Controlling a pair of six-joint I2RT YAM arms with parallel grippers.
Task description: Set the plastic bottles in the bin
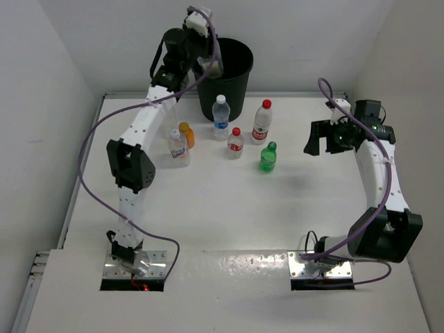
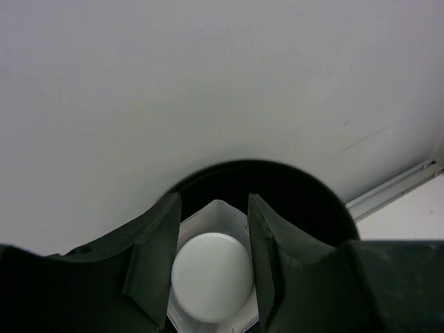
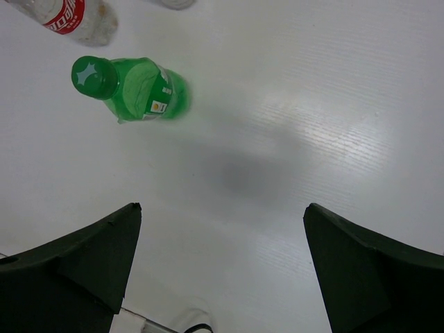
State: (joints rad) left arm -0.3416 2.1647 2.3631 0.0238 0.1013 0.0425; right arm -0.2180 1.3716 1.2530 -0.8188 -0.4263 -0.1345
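The left gripper (image 2: 212, 229) squeezes a clear bottle (image 2: 211, 277) with a white cap, right over the black bin (image 1: 232, 83) at the top middle. The right gripper (image 3: 222, 208) is wide open, holding nothing, near the green bottle (image 3: 132, 87).

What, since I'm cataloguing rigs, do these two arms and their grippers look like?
Both the left arm and right arm have white links with black joint housings, a purple cable looping alongside each, and shiny metal base plates. The left gripper and right gripper have dark, wedge-shaped fingers.
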